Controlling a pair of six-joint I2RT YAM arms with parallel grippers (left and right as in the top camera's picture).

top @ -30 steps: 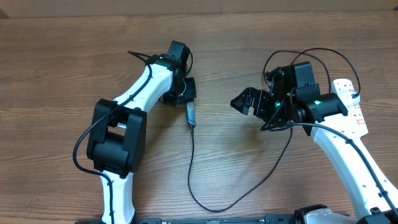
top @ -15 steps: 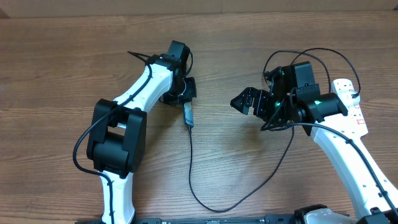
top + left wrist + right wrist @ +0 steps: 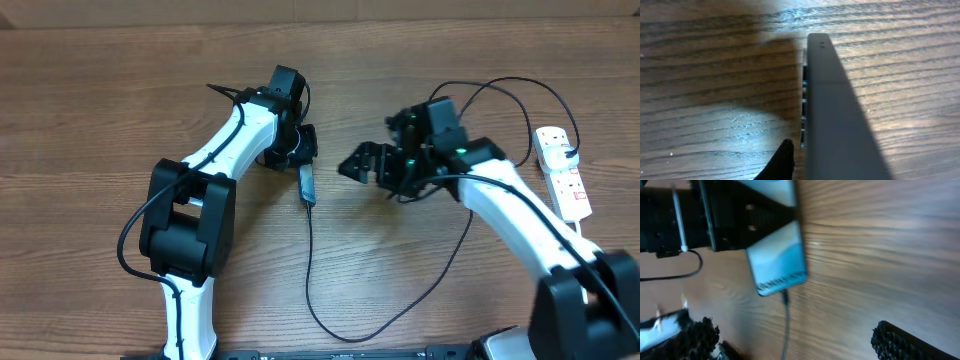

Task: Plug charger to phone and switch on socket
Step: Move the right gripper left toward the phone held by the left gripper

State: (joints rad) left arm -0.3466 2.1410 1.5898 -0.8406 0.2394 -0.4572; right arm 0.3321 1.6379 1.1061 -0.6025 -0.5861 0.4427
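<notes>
The phone (image 3: 307,186) stands on its long edge on the table, and my left gripper (image 3: 297,155) is shut on its upper end. In the left wrist view its grey side (image 3: 832,115) fills the middle, with one black finger (image 3: 781,161) beside it and the other finger hidden. The right wrist view shows its light blue screen (image 3: 779,260). The charger cable (image 3: 308,270) ends at the phone's lower edge (image 3: 784,298) and looks plugged in. It loops down and back right towards the socket (image 3: 562,172). My right gripper (image 3: 360,163) is open and empty, just right of the phone.
The white power strip lies at the right edge of the table with red switches and a black plug at its far end. The cable's slack loops near the front edge (image 3: 345,335) and crosses under my right arm (image 3: 500,200).
My right arm has swung left, carrying its open gripper close to the phone and uncovering the power strip. The left gripper and the phone have stayed put.
</notes>
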